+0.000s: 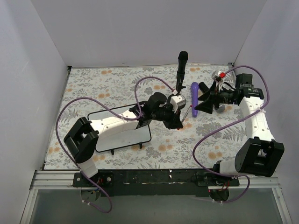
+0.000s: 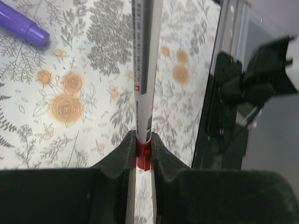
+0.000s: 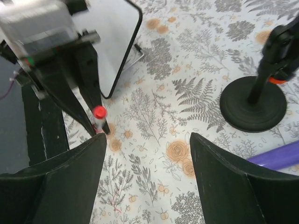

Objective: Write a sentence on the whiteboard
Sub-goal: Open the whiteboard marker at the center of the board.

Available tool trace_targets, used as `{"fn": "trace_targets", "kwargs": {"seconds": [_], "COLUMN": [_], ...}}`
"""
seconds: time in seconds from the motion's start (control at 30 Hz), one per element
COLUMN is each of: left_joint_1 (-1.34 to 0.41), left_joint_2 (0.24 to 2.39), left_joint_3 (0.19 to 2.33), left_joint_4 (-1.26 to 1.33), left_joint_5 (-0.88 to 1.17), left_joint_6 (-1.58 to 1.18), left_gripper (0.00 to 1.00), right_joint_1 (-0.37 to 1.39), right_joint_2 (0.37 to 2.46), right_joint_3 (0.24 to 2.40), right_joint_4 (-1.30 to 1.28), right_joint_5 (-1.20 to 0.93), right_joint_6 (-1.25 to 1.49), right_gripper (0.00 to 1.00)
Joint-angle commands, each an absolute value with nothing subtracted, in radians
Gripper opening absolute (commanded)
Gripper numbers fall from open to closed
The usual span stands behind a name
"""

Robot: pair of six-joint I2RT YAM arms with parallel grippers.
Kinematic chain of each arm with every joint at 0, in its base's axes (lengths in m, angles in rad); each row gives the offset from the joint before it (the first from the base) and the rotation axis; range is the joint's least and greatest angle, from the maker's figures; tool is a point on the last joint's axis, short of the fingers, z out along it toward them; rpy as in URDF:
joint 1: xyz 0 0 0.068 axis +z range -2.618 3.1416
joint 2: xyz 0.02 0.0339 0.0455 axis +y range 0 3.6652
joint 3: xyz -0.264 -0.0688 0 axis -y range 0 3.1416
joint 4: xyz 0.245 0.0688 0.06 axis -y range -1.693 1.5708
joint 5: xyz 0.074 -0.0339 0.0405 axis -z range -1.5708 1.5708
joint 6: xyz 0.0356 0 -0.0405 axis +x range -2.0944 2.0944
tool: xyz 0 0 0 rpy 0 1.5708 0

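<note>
Whiteboard [image 1: 126, 137] lies flat at the left of the floral cloth [image 1: 210, 135], black frame, small feet on the near edge. In the top view much of it is covered by the left arm [image 1: 112, 125], which reaches across it to the right. The corner seen from the right wrist [image 3: 117, 37] is plain white. Left gripper [image 1: 176, 120] is past the board's right edge and over the cloth, not over the board. Its jaws are clamped on a grey-white marker [image 2: 145, 70]; in the left wrist view the fingers [image 2: 119, 156] pinch it at a red band and the barrel runs straight out from them. From the right wrist the same marker's red end [image 3: 98, 112] shows between the left gripper's dark fingers, well above the cloth, not touching it. Black stand [image 1: 181, 65] rises just behind the left gripper, with a round base [image 3: 254, 105] on the cloth. Purple marker [image 1: 194, 99] lies on the cloth right of the stand, loose, between the two grippers and just beside the right gripper's fingertips; it is also in the left wrist view [image 2: 23, 25]. Right gripper [image 1: 202, 99] points left toward the left gripper, jaws spread wide, nothing between the fingers [image 3: 60, 182], only cloth in the gap. Right arm [image 1: 254, 119] runs back along the right side of the table to its base.
</note>
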State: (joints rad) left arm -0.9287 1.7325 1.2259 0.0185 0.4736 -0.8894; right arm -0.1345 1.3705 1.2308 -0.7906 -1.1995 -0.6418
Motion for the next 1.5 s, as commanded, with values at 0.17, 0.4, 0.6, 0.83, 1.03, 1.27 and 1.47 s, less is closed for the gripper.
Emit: {"fn": "trace_targets", "kwargs": {"seconds": [0.17, 0.4, 0.6, 0.83, 1.03, 1.27, 1.47], "left_joint_1": [-0.911, -0.91, -0.911, -0.91, -0.91, -0.91, -0.905], "left_joint_2": [1.585, 1.612, 1.617, 1.608, 1.591, 1.582, 1.536], "left_joint_3": [1.226, 1.246, 1.259, 1.249, 1.233, 1.23, 1.215], "left_joint_4": [-0.408, -0.428, -0.416, -0.388, -0.367, -0.361, -0.327], "left_joint_5": [0.696, 0.733, 0.73, 0.719, 0.712, 0.707, 0.654], "left_joint_6": [-0.537, -0.535, -0.538, -0.549, -0.56, -0.56, -0.595], "left_gripper": [0.0, 0.0, 0.0, 0.0, 0.0, 0.0, 0.03], "right_joint_1": [0.075, 0.195, 0.261, 0.291, 0.299, 0.299, 0.298], "right_joint_2": [1.381, 1.376, 1.42, 1.434, 1.428, 1.411, 1.371], "right_joint_3": [1.204, 1.192, 1.193, 1.184, 1.169, 1.158, 1.147], "right_joint_4": [-1.305, -1.236, -1.289, -1.285, -1.243, -1.23, -1.235], "right_joint_5": [-1.152, -1.195, -1.209, -1.186, -1.152, -1.155, -1.183], "right_joint_6": [-1.272, -1.177, -1.207, -1.193, -1.144, -1.132, -1.14], "right_gripper": [0.8, 0.78, 0.65, 0.49, 0.46, 0.15, 0.01]}}
